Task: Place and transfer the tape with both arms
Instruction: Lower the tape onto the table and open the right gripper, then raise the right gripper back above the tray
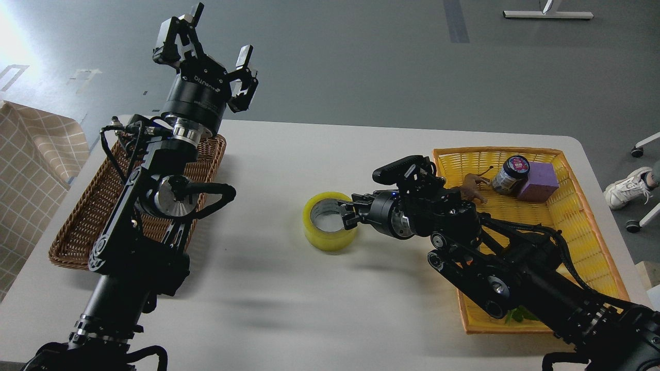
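Right hand (346, 215) reaches in low from the right and meets the tape (330, 221) at the roll's right side, its dark fingers seeming to straddle the wall, one inside the core and one outside; whether they are already clamped on it I cannot tell. The tape lies flat on the white table (289, 288), about midway between the two baskets, hole facing up.

Left hand (216, 56) is raised high above the brown wicker basket (82, 226), fingers spread wide and holding nothing, well apart from the roll.

The roll looks stiff and fairly light, so a pinch across its wall should hold without crushing it. Its glossy outer face is probably slippery, and the cardboard core should give better bite. For a handover, the far left side of the ring is the free place for the other hand.

Behind the right arm, the yellow basket (582, 242) holds a dark jar (510, 174), a purple block (539, 182) and a small brown toy animal (473, 186). Nothing lies on the table between the tape and the wicker basket.
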